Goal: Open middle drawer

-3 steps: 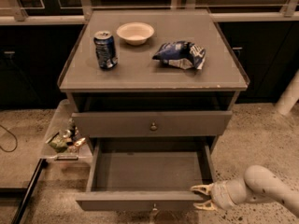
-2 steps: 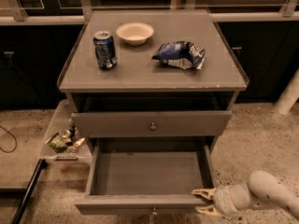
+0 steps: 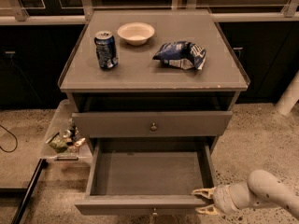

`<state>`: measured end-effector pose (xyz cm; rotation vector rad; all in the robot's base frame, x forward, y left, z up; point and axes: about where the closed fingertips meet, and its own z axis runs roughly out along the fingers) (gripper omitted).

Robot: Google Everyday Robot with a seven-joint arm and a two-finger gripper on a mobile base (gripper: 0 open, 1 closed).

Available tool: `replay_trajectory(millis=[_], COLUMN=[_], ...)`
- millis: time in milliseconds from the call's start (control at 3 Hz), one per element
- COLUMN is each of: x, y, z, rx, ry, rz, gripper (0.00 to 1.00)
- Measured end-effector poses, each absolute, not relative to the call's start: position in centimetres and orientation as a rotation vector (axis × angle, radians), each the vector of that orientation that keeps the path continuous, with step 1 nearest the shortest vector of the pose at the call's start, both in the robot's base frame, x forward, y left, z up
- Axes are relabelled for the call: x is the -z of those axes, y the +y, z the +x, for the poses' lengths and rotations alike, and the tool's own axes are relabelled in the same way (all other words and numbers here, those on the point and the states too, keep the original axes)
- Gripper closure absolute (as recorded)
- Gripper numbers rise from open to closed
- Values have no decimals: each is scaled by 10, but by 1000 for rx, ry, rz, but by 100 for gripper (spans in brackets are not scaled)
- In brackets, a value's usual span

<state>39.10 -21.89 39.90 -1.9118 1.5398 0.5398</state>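
The middle drawer (image 3: 140, 203) is pulled far out toward me, and its empty grey box shows. Its small round knob (image 3: 154, 212) sits at the centre of the front, at the bottom edge of the view. The upper drawer (image 3: 117, 124) above it is shut, with its own knob (image 3: 153, 126). The lowest drawer is hidden beneath the open one. My gripper (image 3: 205, 201) reaches in from the lower right, at the right end of the middle drawer's front. Its pale fingers (image 3: 202, 191) are spread, one on each side of the front panel.
On the cabinet top (image 3: 140, 80) stand a blue soda can (image 3: 106, 49), a white bowl (image 3: 135, 32) and a blue chip bag (image 3: 181, 54). A clear bin (image 3: 63, 139) with small items lies on the floor at left. A white post (image 3: 289, 97) stands at right.
The middle drawer has slid a little further out toward me. My gripper has moved with its front, slightly down in the view.
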Motion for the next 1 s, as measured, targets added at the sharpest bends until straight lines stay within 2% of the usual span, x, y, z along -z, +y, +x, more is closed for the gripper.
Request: replay_trajectory(millis=[333, 667, 1000], x=[-399, -399, -411], y=[-219, -219, -215], z=[391, 391, 388], rx=[-540, -540, -552], ry=[1540, 1539, 1511], rz=[-1912, -1912, -1918], gripper=[11, 0, 0])
